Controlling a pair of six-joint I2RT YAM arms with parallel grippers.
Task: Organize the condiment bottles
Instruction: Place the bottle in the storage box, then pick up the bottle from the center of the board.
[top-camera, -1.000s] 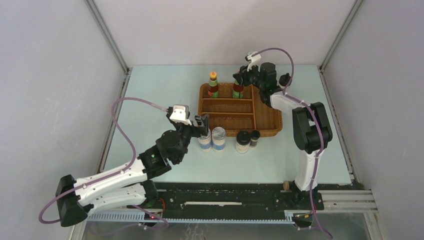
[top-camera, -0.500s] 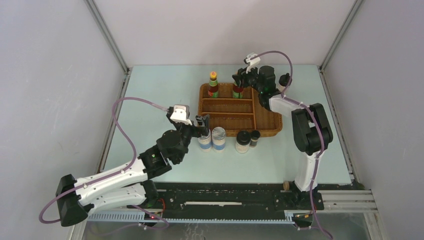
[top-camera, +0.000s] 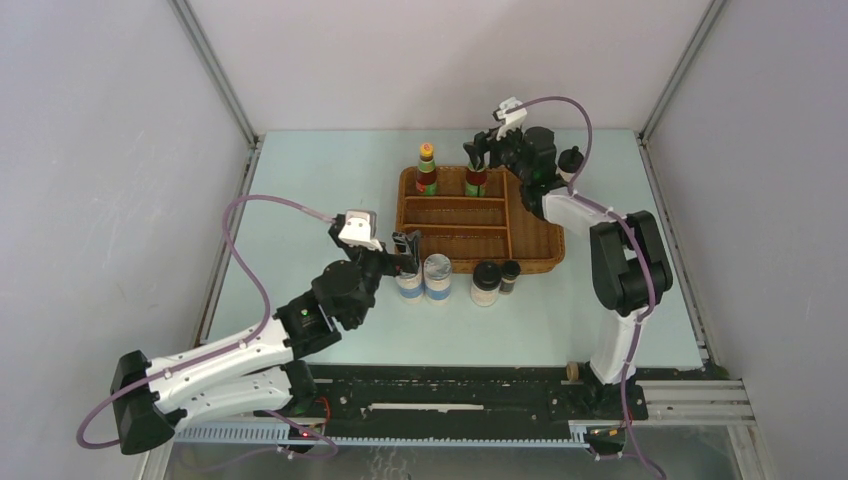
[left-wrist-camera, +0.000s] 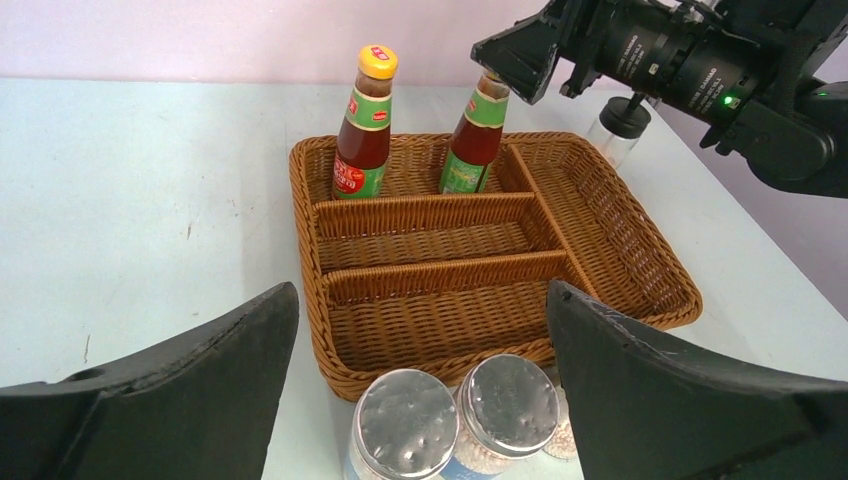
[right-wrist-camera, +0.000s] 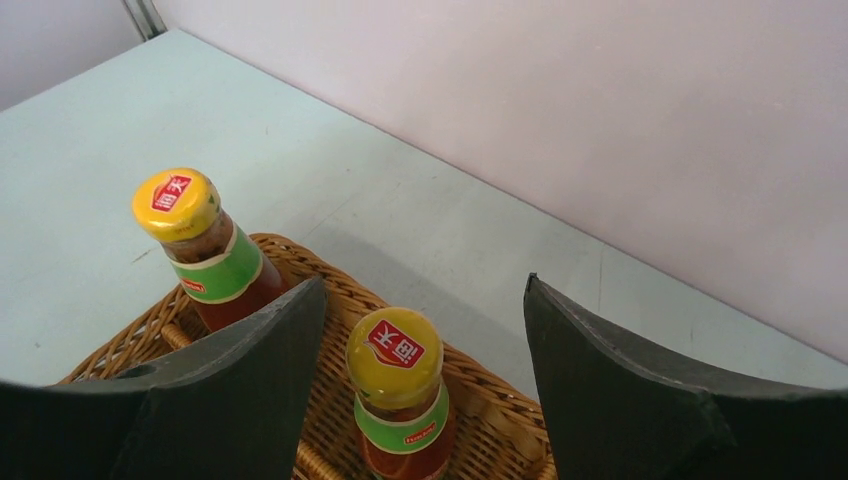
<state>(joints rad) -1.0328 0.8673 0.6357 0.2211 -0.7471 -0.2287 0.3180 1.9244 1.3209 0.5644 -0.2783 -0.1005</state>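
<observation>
Right tool (right-wrist-camera: 425, 290), newly parted around bottle (right-wrist-camera: 397, 400)

Two sauce bottles (top-camera: 427, 172) (top-camera: 476, 181), two shakers (left-wrist-camera: 405, 420) (left-wrist-camera: 512, 395), two white bottles (top-camera: 485, 283) (top-camera: 570, 160) (one tray (top-camera: 535, 238)).

a pale blue-green table (top-camera: 300, 180) sits inside a booth. plain pale grey panels form the back wall (top-camera: 440, 60), left wall (top-camera: 100, 180) and right wall (top-camera: 770, 200), joined by slanting metal posts (top-camera: 215, 70). a black rail (top-camera: 520, 392) runs along the near edge. light is soft and even.

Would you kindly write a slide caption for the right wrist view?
Right gripper, jaws open, poised over a yellow-capped sauce bottle beside its twin in the wicker tray.
</observation>
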